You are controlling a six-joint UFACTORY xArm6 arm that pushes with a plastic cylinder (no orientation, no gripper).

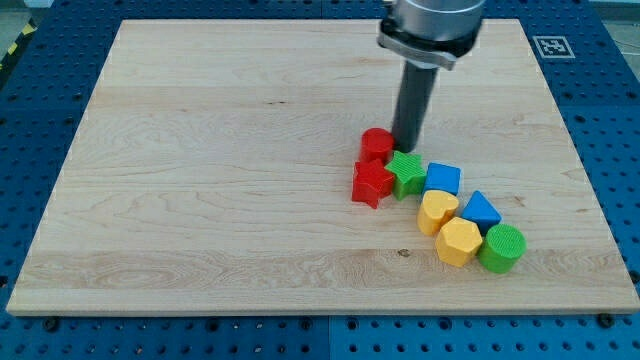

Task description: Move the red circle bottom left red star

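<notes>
The red circle (376, 144) sits right of the board's middle, touching the top edge of the red star (371, 184) just below it. My tip (407, 149) stands at the red circle's right side, touching or nearly touching it, just above the green star (406, 172). The green star lies against the red star's right side.
A chain of blocks runs toward the view's bottom right: blue cube (442, 179), yellow heart (437, 211), blue triangle (481, 211), yellow hexagon (458, 241), green circle (501, 248). The wooden board (200, 180) lies on a blue perforated table.
</notes>
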